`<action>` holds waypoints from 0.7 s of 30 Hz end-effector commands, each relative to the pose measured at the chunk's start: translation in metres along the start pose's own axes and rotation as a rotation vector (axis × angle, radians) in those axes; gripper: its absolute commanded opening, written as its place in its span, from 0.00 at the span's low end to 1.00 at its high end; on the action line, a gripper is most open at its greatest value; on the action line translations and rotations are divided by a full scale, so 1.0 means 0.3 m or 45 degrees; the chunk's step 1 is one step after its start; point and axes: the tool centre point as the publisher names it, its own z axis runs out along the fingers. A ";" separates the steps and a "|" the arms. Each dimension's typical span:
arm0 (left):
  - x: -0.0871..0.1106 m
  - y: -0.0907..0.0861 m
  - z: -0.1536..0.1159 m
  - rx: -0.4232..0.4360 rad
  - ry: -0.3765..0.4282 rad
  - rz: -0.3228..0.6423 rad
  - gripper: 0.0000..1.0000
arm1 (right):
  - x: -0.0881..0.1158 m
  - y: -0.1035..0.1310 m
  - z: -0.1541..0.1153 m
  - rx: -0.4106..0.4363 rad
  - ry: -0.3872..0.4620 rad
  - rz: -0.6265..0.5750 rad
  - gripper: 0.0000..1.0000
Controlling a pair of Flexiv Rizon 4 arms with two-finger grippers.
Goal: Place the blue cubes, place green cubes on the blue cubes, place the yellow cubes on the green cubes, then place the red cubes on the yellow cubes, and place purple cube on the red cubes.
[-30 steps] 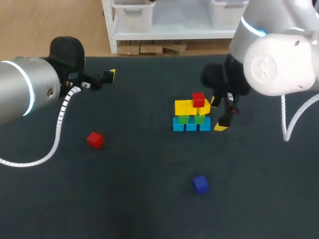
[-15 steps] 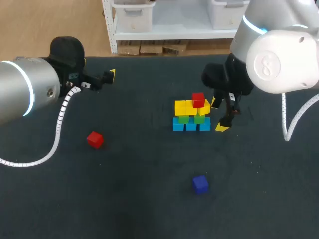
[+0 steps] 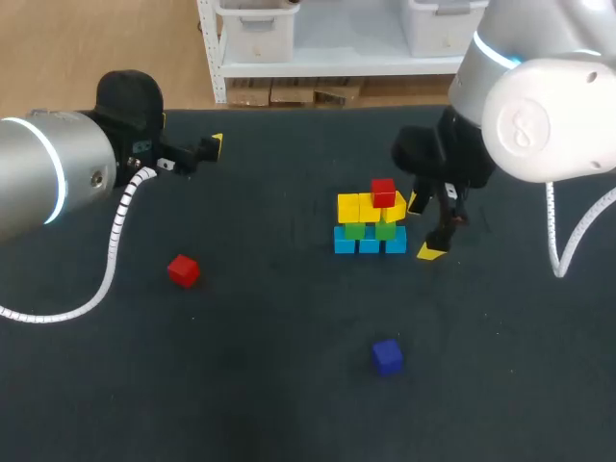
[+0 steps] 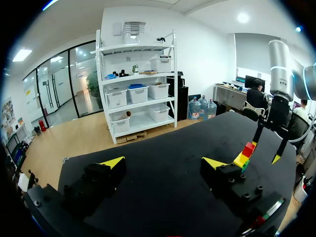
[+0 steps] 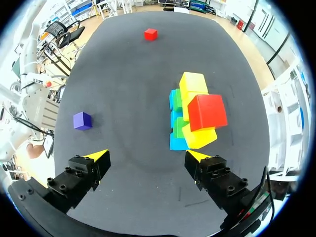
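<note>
The cube stack stands at the table's middle: three blue cubes [image 3: 370, 243] in a row, two green cubes [image 3: 354, 230] on them, yellow cubes [image 3: 358, 207] above, and one red cube [image 3: 383, 192] on top. My right gripper [image 3: 423, 226] hangs open just right of the stack, holding nothing. In the right wrist view the red cube [image 5: 207, 111] and yellow cubes [image 5: 193, 84] lie just ahead of the gripper [image 5: 147, 156]. A loose red cube [image 3: 183, 270] and a purple cube [image 3: 387, 355] lie apart. My left gripper [image 3: 207, 147] stays open and empty at the far left [image 4: 163, 163].
The dark table [image 3: 289, 385] has open room in front and at the left. The loose red cube [image 5: 150, 34] and the purple cube [image 5: 82, 120] lie well away from the stack [image 4: 244, 155].
My right gripper has drifted slightly rightward and toward the front, away from the stack. The left arm and all cubes stay as they were.
</note>
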 end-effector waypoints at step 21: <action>0.006 -0.007 0.000 -0.013 -0.011 -0.002 1.00 | -0.016 -0.009 0.012 0.000 0.005 -0.005 1.00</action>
